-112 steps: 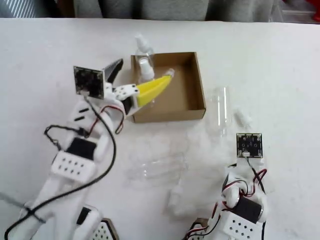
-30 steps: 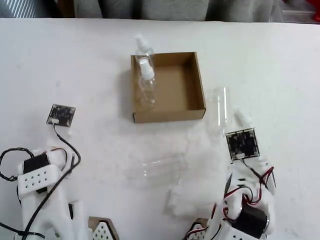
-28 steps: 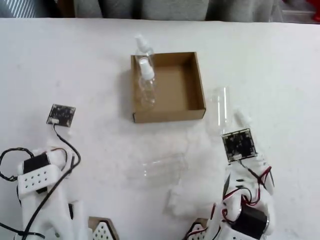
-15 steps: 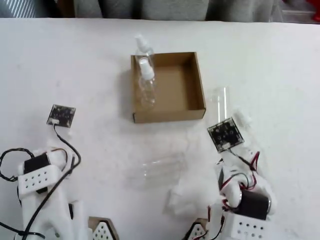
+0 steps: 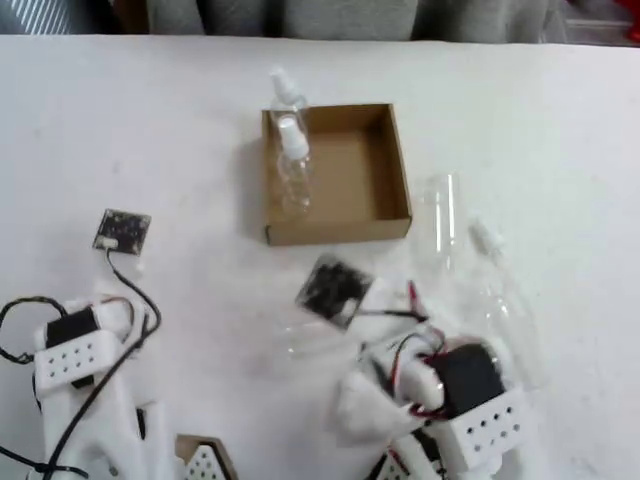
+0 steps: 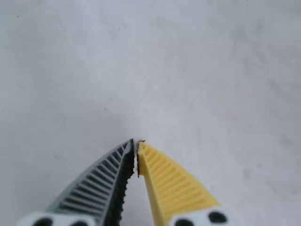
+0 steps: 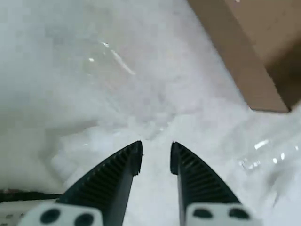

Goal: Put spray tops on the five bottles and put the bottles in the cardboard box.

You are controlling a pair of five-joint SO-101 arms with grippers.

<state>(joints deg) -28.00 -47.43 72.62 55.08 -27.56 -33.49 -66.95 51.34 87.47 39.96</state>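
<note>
Five clear plastic bottles lie here, three with white spray tops. The boxed bottle, topped, lies in the cardboard box. The rear bottle, topped, is at the box's far corner. The open bottle and the topped side bottle lie right of the box, and the front bottle lies before it. The left hand is pressed together over bare table. The right hand is slightly apart.

The box sits on the counter. One bottle lies in it along its left wall, with a second bottle just behind that corner. A third bottle and a fourth bottle lie to its right. A fifth bottle lies before it, under my right arm.
</note>
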